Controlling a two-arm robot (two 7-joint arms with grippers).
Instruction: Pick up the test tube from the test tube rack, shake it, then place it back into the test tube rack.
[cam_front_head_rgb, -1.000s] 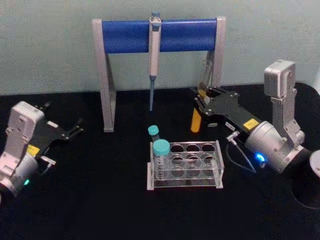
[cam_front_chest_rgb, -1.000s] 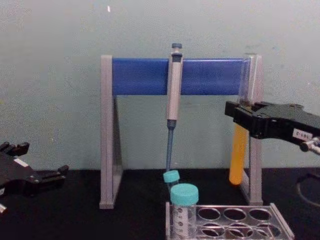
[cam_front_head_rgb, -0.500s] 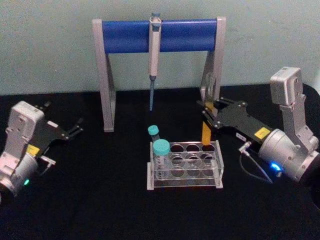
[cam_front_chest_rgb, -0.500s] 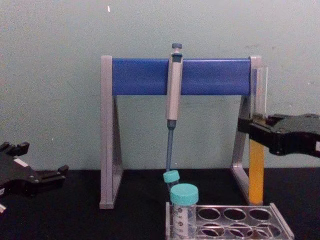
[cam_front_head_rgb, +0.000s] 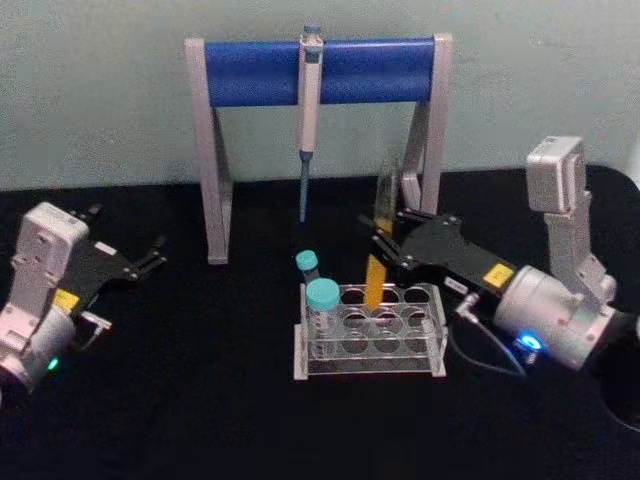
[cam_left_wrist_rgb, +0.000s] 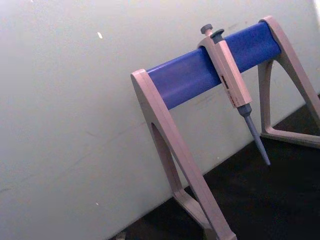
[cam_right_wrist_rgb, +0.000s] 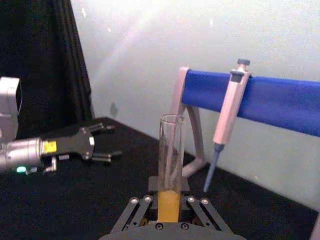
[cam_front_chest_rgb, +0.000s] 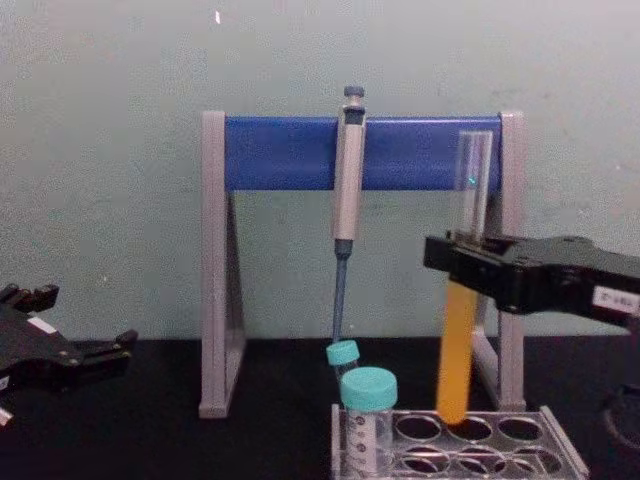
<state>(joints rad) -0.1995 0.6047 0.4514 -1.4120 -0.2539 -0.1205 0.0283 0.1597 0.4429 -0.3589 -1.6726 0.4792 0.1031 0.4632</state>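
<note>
At the left of the head view my left gripper rests low over the black surface, fingers spread and empty, well apart from everything. It has no part in this.

Toward the middle, the pipette stand spans the back of the frame with the grey pipette hanging from its blue bar. In front of it and lower stand two teal-capped vials at the left end of the test tube rack.

Just right of the vials is the test tube. My right gripper has its fingers closed on the glass just above the orange-yellow liquid. In the chest view the tube leans, with its open top to the right of its rounded bottom. That bottom sits at the top plate, near the left rim of the middle hole in the back row. I cannot tell whether it has entered the hole.

The lean is what worries me. If I push down like this, the tip could land on the plate between holes, or the glass could bind against a rim and drag the light rack sideways. The nearer vial is close on the left, so drifting that way would knock it. The tube has no cap — a jolt or a steeper tilt could slop liquid out. If I let go before it is seated and upright, it would topple.
</note>
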